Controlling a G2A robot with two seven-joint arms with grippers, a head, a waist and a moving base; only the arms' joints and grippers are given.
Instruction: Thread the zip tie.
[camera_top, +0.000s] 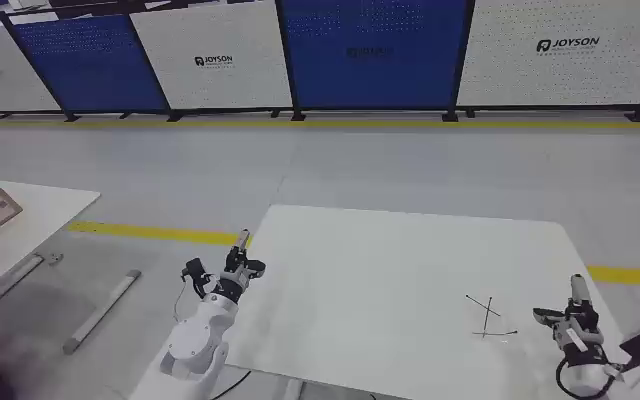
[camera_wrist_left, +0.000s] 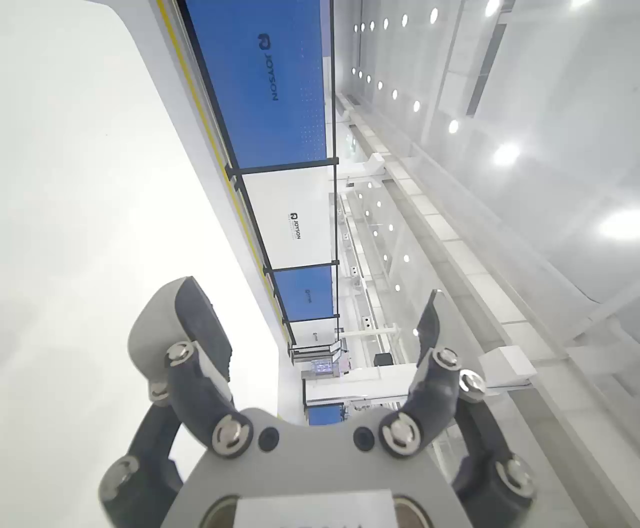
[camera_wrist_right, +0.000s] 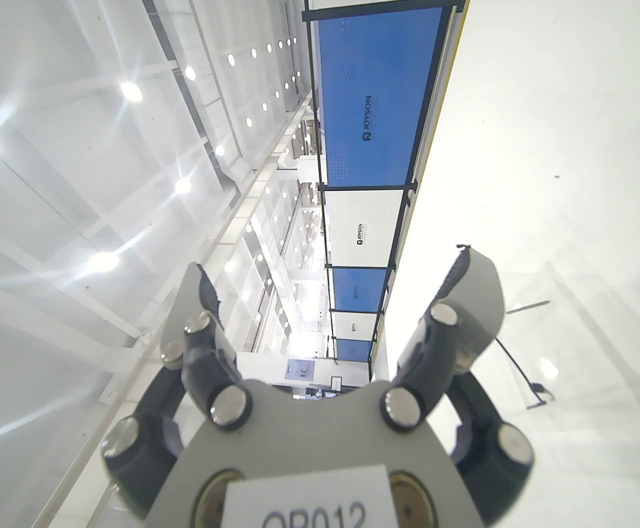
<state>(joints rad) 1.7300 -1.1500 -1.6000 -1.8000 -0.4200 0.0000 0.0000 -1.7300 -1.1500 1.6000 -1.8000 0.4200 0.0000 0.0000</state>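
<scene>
Far left, corner of a second table (camera_top: 40, 210) and a pale bar (camera_top: 100, 310) on the floor. At the left edge of the white table (camera_top: 380, 260), left gripper (camera_top: 217, 255), jaws spread apart, holding nothing. Toward the right, black zip ties (camera_top: 487, 315) lying crossed on the tabletop. Near them, right gripper (camera_top: 562, 302), likewise spread and empty. From the right wrist, one strap's boxy head (camera_wrist_right: 537, 387). Behind, blue and white panels (camera_top: 370, 50) bearing logos.

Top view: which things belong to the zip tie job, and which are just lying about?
Job: zip ties, white table, left gripper, right gripper, both open.
Lying about: grey bar on the floor, side table, partition panels.
</scene>
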